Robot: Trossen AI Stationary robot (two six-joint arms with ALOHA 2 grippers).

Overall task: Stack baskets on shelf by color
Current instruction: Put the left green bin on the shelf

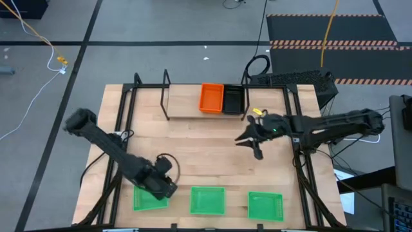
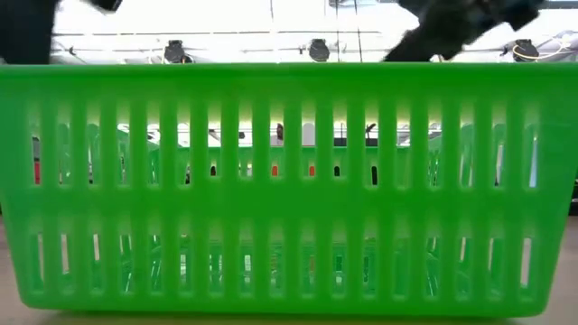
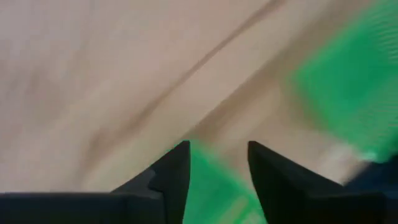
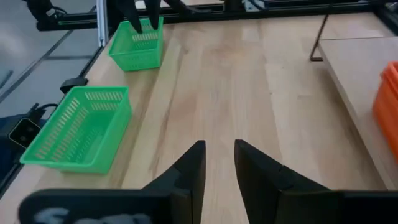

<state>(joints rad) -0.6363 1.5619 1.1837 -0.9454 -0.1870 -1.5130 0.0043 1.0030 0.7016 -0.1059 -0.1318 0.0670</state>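
Note:
Three green baskets sit in a row along the table's near edge: left (image 1: 147,198), middle (image 1: 207,200) and right (image 1: 265,205). The middle one fills the low view (image 2: 289,181). An orange basket (image 1: 211,98) and a black basket (image 1: 233,99) stand side by side on the shelf (image 1: 166,96) at the far edge. My left gripper (image 1: 168,187) is open, low over the left green basket's far right corner, with nothing between its fingers (image 3: 214,186). My right gripper (image 1: 246,143) hovers open with a narrow gap over bare wood right of centre (image 4: 219,162). My left gripper is still moving above the left green basket's wall (image 3: 214,190) near its far right corner. The basket rests on the table (image 4: 137,43). Whether the fingers touch the wall, I cannot tell.
Bare wood lies between the near row of baskets and the shelf. The shelf's left part (image 1: 187,103) holds nothing. Black frame rails run along the table's left (image 1: 122,116) and right (image 1: 299,129) sides. Cables lie on the floor beyond.

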